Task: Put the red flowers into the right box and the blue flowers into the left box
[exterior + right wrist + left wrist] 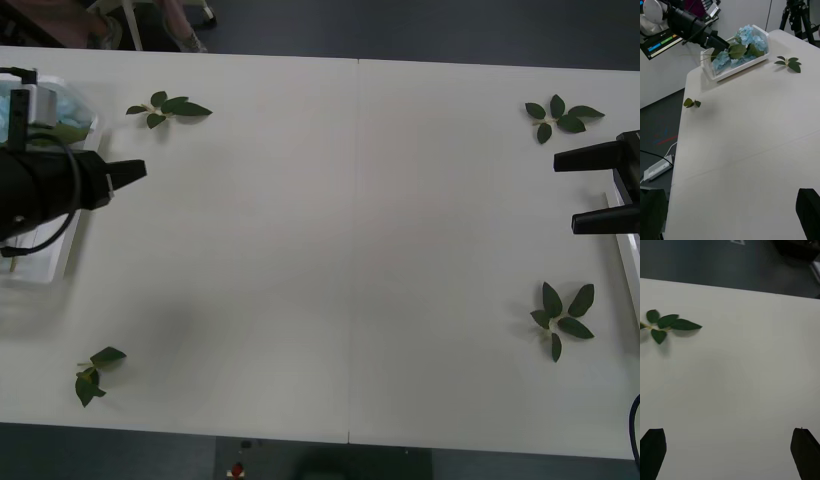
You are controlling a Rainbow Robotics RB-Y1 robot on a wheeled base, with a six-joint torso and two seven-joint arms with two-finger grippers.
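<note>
Right box [630, 270] cut off at edge, left box [40, 262] seemingly half-hidden under arm

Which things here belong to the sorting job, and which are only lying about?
Job things:
- blue flowers
- left box
- right box
- left hand, right hand, both open

Lying about:
- four leaf sprigs on the table

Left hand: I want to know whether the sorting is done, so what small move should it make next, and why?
Probably draw back from the left box and park. The left hand is open and empty by that box, the blue flowers lie inside it, and the table carries just loose leaf sprigs, so nothing seems left to pick.
</note>
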